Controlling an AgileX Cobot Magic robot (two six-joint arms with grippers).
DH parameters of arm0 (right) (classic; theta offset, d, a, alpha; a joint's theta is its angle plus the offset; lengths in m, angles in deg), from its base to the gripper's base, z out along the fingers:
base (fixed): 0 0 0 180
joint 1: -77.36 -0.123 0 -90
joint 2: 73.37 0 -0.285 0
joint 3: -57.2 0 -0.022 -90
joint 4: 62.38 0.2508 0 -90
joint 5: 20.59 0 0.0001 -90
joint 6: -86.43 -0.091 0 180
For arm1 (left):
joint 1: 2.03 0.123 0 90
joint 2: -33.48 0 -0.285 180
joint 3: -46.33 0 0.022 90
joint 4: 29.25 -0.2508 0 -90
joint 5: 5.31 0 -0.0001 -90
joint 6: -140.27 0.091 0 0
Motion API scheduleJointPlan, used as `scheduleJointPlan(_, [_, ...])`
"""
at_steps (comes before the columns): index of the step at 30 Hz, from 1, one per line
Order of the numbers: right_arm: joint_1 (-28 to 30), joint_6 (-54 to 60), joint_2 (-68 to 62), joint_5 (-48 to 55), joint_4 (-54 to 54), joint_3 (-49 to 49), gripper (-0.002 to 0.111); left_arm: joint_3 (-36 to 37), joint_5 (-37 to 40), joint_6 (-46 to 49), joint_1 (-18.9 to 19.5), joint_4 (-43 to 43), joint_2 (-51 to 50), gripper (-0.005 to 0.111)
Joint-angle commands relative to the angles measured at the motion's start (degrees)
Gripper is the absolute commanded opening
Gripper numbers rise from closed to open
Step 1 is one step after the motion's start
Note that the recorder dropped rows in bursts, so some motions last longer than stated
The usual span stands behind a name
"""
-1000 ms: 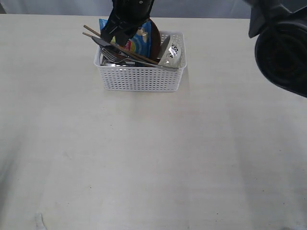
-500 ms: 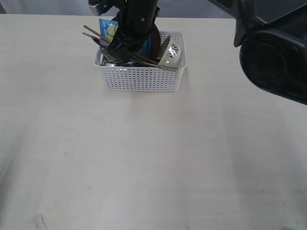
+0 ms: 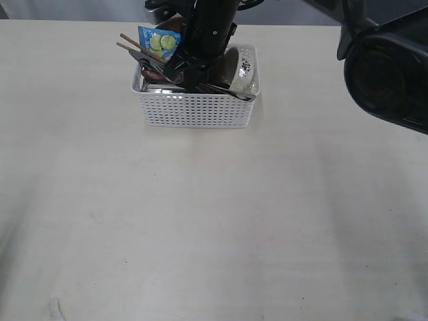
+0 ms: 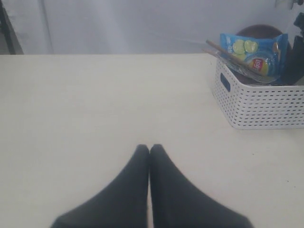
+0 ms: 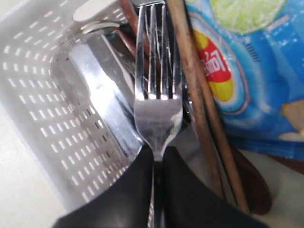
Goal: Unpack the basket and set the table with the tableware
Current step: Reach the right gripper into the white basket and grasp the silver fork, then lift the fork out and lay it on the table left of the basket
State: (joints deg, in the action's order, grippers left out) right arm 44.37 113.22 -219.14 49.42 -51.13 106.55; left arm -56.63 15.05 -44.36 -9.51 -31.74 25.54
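Note:
The white lattice basket [image 3: 195, 109] stands at the far middle of the cream table [image 3: 214, 221]. It holds wooden chopsticks [image 3: 134, 44], a white patterned bowl [image 3: 244, 75], steel cutlery and a blue chips bag [image 3: 159, 41]. My right gripper [image 3: 187, 73] reaches down into the basket. In the right wrist view that gripper [image 5: 158, 154] is shut on the neck of the steel fork [image 5: 156, 102], beside the chopsticks [image 5: 202, 102], a steel cup [image 5: 102, 109] and a reddish-brown spoon [image 5: 249, 183]. My left gripper [image 4: 149, 148] is shut and empty over bare table, away from the basket [image 4: 259, 102].
The chips bag [image 5: 247, 71] lies against the chopsticks beside the fork. A large dark arm body [image 3: 388, 73] fills the upper right of the exterior view. A round brown plate [image 4: 259, 31] stands behind the bag.
My right arm has shifted to the right and lower into the basket, uncovering the chips bag's upper left corner.

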Motion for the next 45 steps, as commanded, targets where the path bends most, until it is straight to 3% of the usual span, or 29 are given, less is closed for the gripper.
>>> scheduleJointPlan(1, [0.31, 0.54, 0.47, -0.05, 1.26, -0.09, -0.001, 0.18, -0.61, -0.24, 0.11, -0.52, 0.15, 0.000])
scheduleJointPlan(14, [0.31, 0.00, 9.37, -0.05, 4.92, 0.01, -0.001, 0.18, -0.61, -0.24, 0.11, -0.52, 0.15, 0.000])
scheduleJointPlan(22, [-2.02, -19.74, 14.40, -0.05, 5.99, -0.10, -0.001, 0.18, -0.61, -0.24, 0.11, -0.52, 0.15, 0.000])
scheduleJointPlan(30, [-14.09, -36.65, 13.14, -0.05, 2.12, -0.22, -0.001, 0.18, -0.61, -0.24, 0.11, -0.52, 0.15, 0.000])
scheduleJointPlan(35, [-20.84, -51.53, 10.94, -8.44, -4.52, -2.45, -0.001, 0.18, -0.61, -0.24, 0.11, -0.52, 0.15, 0.000])
scheduleJointPlan(45, [-21.82, -71.83, 4.60, -15.54, -10.20, -10.28, -0.001, 0.18, -0.61, -0.24, 0.11, -0.52, 0.15, 0.000])
